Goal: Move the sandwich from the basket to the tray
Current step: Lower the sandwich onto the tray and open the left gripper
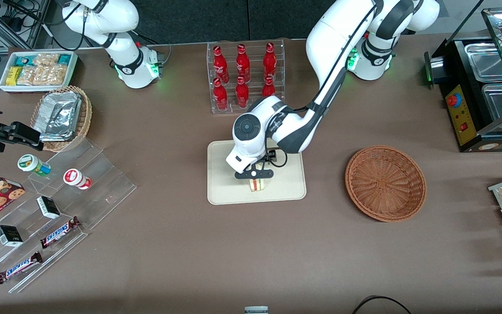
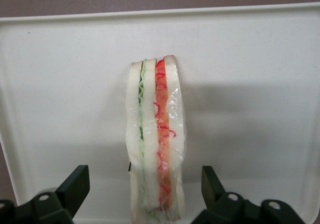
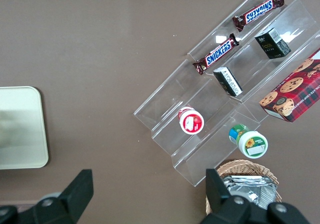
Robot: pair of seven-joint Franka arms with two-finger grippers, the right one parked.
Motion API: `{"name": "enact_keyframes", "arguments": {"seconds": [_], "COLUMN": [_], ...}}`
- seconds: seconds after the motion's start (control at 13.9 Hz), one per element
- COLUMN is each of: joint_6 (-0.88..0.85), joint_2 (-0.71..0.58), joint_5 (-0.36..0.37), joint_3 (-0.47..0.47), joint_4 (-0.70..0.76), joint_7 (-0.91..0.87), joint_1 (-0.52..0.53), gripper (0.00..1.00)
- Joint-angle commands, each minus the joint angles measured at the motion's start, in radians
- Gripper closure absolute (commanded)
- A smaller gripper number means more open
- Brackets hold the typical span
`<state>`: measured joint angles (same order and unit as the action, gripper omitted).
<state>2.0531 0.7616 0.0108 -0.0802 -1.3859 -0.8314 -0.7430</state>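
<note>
Am releasing sandwich (image 2: 156, 144) onto tray (image 1: 220, 192); gripper (image 1: 256, 178) fingers standing apart, clear of bread. Next: lifting straight up.

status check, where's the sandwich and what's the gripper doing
Gripper over the tray, jaws open either side of the sandwich. Sandwich standing on edge on the tray. Basket empty. Nothing in the way.
</note>
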Motion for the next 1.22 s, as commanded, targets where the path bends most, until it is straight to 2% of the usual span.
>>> {"name": "enact_keyframes", "arguments": {"seconds": [0.0,0.36,0.65,1.15], "joint_6": [-0.007,-0.017,-0.115,-0.117], "joint_2": [-0.001,-0.053,-0.137,-0.284], "joint_5": [0.011,0.014,0.006,-0.107], "joint_3": [0.016,0.054,0.118,0.351], "joint_4": [0.028,0.03,0.022,-0.08], "joint_7": [0.014,0.072,0.043,0.205], "joint_1": [-0.007,-0.004,-0.003,-0.001], "gripper": [0.0,0.0,0.0,0.0]}}
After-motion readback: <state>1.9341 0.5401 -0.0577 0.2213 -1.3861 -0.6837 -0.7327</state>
